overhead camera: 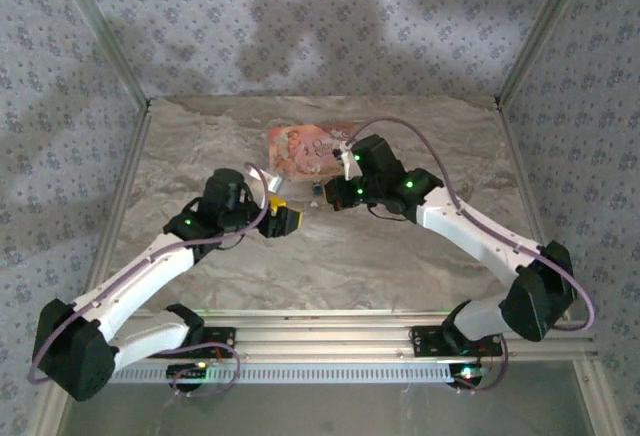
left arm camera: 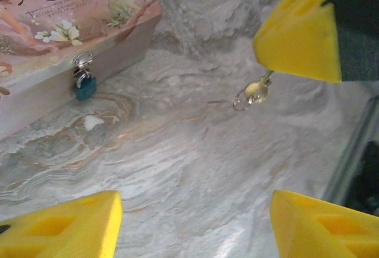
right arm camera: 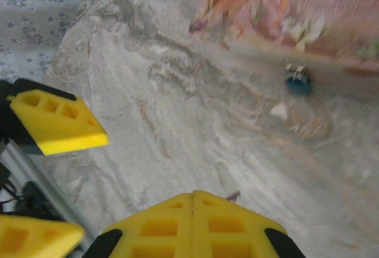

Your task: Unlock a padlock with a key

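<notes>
The right claw (right arm camera: 193, 207) pinches a small pale metal key (left arm camera: 254, 90); the left claw (left arm camera: 195, 219) gapes open; a tiny blue-and-silver padlock (left arm camera: 84, 84) hangs on the pink floral box (left arm camera: 53, 45).

The pink box (left arm camera: 53, 39) stands like a wall. The padlock (left arm camera: 84, 85) hangs on the box's front side. The table (left arm camera: 177, 169) in front of the box is bare, so a hand can pass there. Also in front of the box, the right gripper (right arm camera: 192, 216), pinching the key (left arm camera: 251, 92), and the wide-apart left gripper (left arm camera: 195, 228) are near each other, blocking some room.
</notes>
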Robot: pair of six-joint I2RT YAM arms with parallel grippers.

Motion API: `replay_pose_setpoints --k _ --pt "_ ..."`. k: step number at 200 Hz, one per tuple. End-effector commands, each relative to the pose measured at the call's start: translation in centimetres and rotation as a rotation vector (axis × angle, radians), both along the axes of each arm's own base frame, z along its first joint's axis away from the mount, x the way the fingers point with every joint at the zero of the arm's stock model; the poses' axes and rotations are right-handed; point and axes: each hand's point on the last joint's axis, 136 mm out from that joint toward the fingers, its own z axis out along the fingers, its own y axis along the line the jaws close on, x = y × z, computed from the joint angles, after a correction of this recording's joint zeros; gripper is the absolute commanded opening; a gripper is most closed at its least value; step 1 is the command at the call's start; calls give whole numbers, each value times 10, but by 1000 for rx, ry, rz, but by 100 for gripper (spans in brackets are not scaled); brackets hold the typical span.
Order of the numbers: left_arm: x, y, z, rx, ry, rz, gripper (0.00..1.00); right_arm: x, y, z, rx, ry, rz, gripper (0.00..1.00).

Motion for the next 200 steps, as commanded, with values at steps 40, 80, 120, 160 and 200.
replay_pose_setpoints --k 40,80,120,160,200 --pt "-8 -21 58 -259 60 -125 68 -19 12 58 84 -292 341 0" --pt "-6 -28 85 -429 -25 -203 66 -13 1 92 334 -269 369 0" --pt "-7 -34 101 -489 -35 -284 59 -19 -9 104 381 -263 387 0" --pt "5 -43 109 -545 -11 -310 50 -30 -4 111 418 -263 426 0" --pt "1 -49 111 -567 -9 -355 44 -37 3 115 425 -268 450 0"
